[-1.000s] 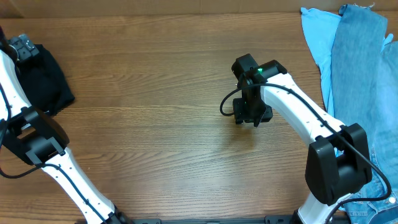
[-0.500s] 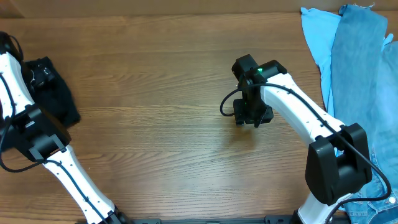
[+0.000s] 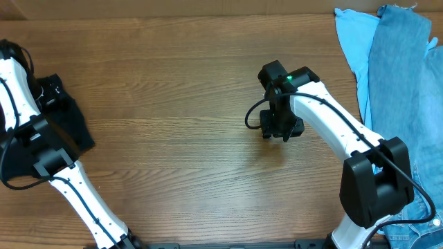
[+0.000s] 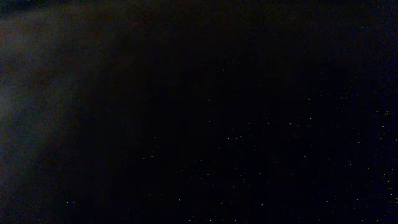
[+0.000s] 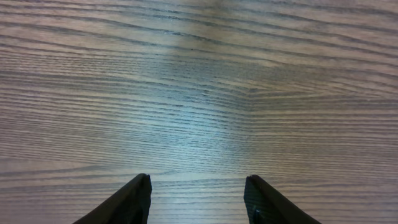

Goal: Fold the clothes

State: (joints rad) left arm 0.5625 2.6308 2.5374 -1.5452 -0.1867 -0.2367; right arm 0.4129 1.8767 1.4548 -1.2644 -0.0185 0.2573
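Note:
A black garment (image 3: 75, 124) lies bunched at the table's left edge. My left gripper (image 3: 50, 88) sits on its upper part and is open against the fabric, which travels with it. The left wrist view is filled with dark black fabric (image 4: 199, 112), and the fingers do not show there. My right gripper (image 3: 280, 131) hangs over bare wood at mid-table, open and empty, with both fingertips apart (image 5: 198, 186). A light-blue garment (image 3: 351, 48) and a denim-blue garment (image 3: 408, 90) lie at the right edge, far from both grippers.
The wooden table (image 3: 173, 104) runs between the two arms. The right arm's base (image 3: 374, 187) stands at the front right, partly over the denim-blue cloth. The left arm's base link (image 3: 41, 155) stands at the front left.
My left gripper has moved toward the front and right, and the black garment has come with it, spreading further onto the table. The right arm has not moved.

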